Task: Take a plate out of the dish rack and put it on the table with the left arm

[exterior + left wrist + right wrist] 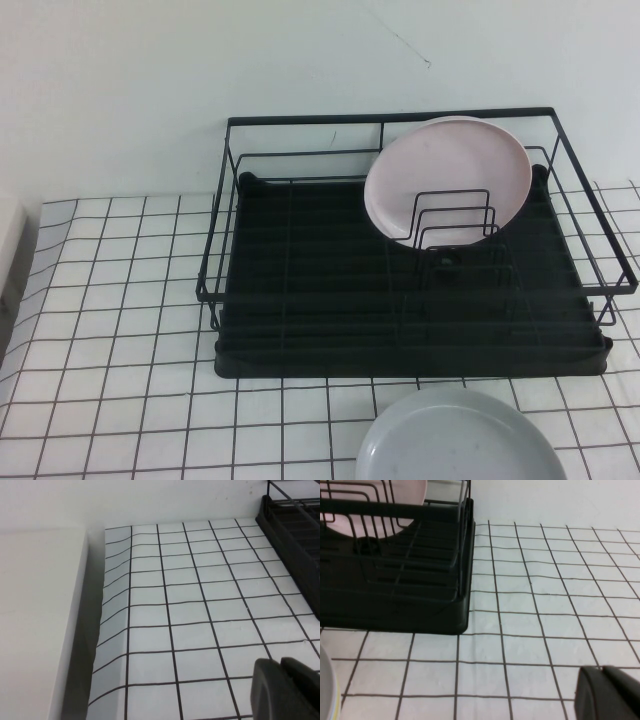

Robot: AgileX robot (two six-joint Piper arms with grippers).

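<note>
A pale grey plate (460, 440) with small specks lies flat on the white gridded table (120, 300), in front of the black dish rack (300, 300); its edge also shows in the right wrist view (324, 690). Neither arm shows in the high view. My left gripper (280, 662) is shut and empty, low over the table to the left of the rack (295, 540). My right gripper (602, 670) is shut and empty, low over the table to the right of the rack (395, 605).
A pale pink plate (447, 170) stands tilted in the rack's wire dividers at the back right; it also shows in the right wrist view (412, 495). A white box-like edge (8, 240) sits at the table's left side (35, 620). A white wall is behind.
</note>
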